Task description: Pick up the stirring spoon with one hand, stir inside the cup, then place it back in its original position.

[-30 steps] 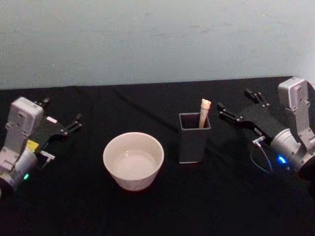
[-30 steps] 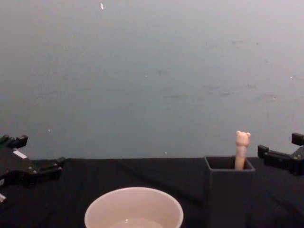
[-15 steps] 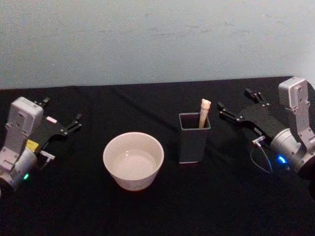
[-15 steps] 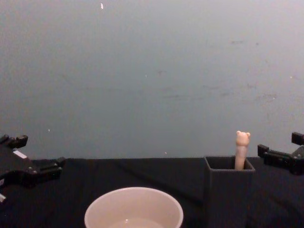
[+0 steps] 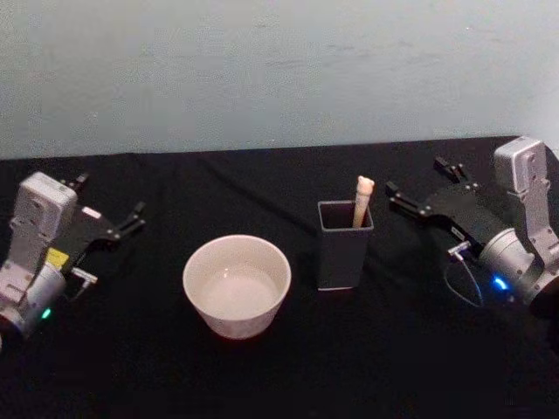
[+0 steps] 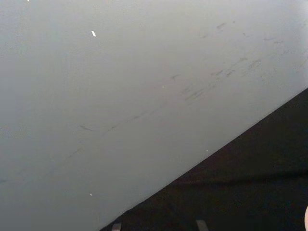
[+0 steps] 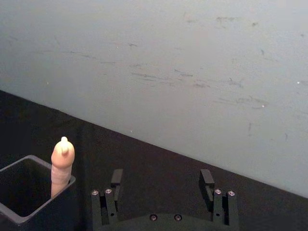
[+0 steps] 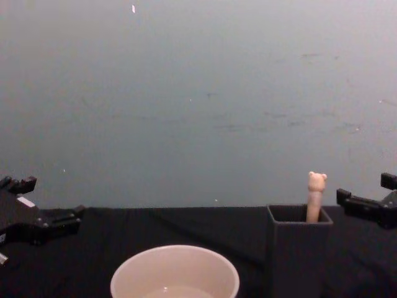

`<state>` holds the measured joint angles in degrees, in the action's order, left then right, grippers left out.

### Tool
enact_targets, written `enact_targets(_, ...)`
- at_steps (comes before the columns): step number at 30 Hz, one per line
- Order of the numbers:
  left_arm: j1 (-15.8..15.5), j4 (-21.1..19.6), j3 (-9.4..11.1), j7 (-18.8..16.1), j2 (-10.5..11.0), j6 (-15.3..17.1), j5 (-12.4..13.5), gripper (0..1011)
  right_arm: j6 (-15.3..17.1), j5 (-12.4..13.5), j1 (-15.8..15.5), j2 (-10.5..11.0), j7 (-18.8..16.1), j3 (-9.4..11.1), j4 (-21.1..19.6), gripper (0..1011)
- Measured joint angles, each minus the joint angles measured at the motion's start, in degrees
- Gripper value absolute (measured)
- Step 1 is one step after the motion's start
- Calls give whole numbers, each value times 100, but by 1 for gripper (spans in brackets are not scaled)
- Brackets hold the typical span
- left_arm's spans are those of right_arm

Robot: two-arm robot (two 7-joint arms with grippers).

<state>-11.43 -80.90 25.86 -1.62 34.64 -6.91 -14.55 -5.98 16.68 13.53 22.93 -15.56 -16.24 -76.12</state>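
1. Dark grey holder box standing upright on the black table, taken here as the landmark.
2. Stirring spoon standing inside the holder box, leaning at the box's far right corner, bear-head knob above the rim; lower part hidden by the walls.
3. Seen from the chest: spoon rising out of the box at its right side.
4. Cream-white cup resting on the table just left of the holder box and a little nearer to the robot, not touching it; some pale liquid visible at the bottom.
5. Right gripper hanging right of the holder box, near it but apart, about level with the spoon's knob; jaws spread wide, nothing between them.
6. From the right wrist: same gripper with both fingers parted, spoon and box corner off to one side.
7. Left gripper well left of the holder box, beyond the cup; jaws spread apart, holding nothing.
8. Grey-blue wall behind the table.
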Motion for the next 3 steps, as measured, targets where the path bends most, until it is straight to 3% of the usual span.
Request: enact_targets(3, 0, 0, 0, 0, 0, 0, 0, 1001, 0, 0, 0, 0, 0, 0, 0, 1002)
